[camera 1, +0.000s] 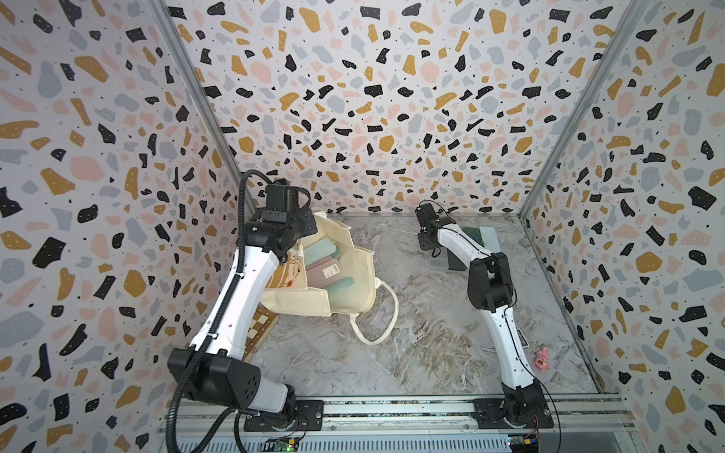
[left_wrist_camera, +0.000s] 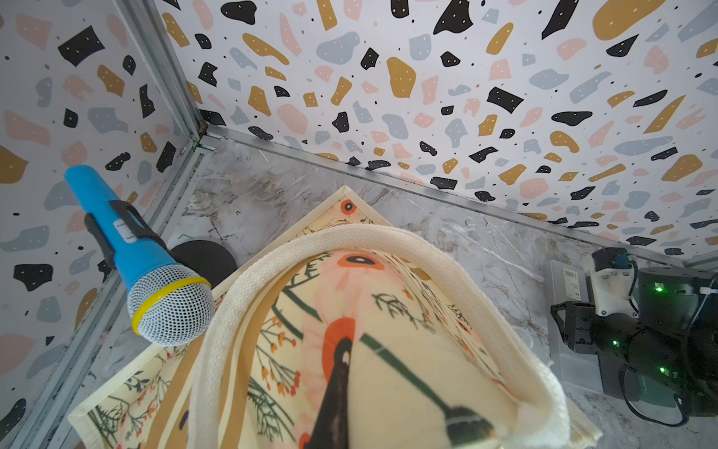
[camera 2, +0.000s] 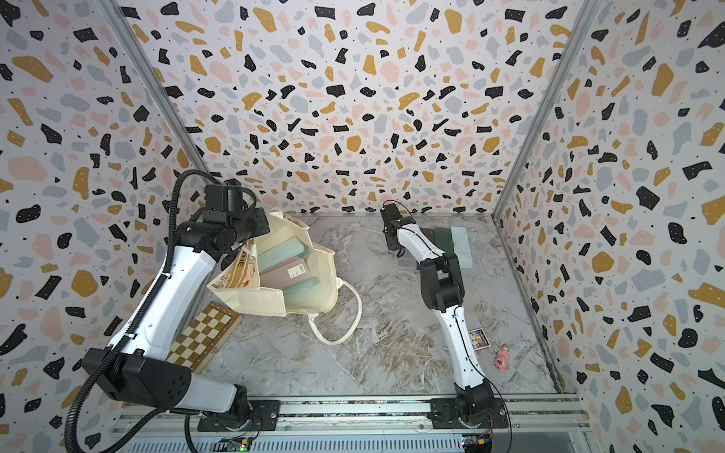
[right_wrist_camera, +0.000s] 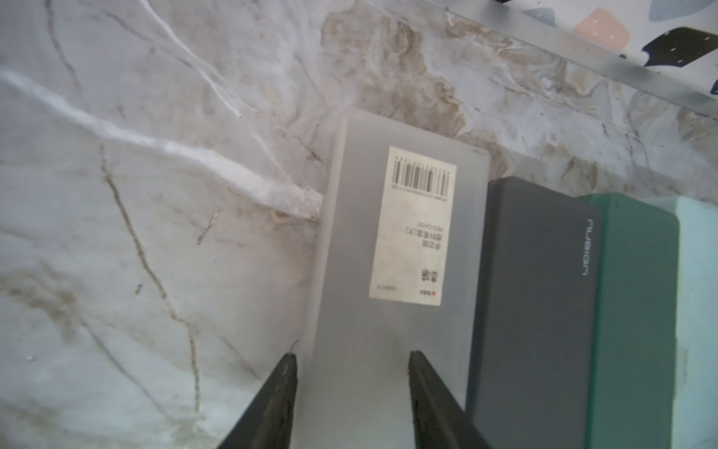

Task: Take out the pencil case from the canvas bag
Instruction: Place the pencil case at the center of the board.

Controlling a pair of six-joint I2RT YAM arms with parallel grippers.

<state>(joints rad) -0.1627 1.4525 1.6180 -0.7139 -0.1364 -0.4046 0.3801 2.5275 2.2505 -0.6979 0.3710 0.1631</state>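
Right gripper [right_wrist_camera: 351,359], jaws apart, hovers over a frosted pencil case [right_wrist_camera: 400,318] on the table [camera 1: 431,345], far right. Left gripper [camera 1: 303,230], closed, apparently pinches the canvas bag [camera 1: 355,255] at left, 3 cases [camera 1: 327,270] inside.

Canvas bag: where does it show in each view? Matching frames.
Top view: canvas bag left of centre, mouth open.
Top view: canvas bag left of centre, mouth open.
Left wrist: canvas bag fills the lower middle, floral side close up.
Right wrist: not in it.
Shared landmark: marble table, in all four.
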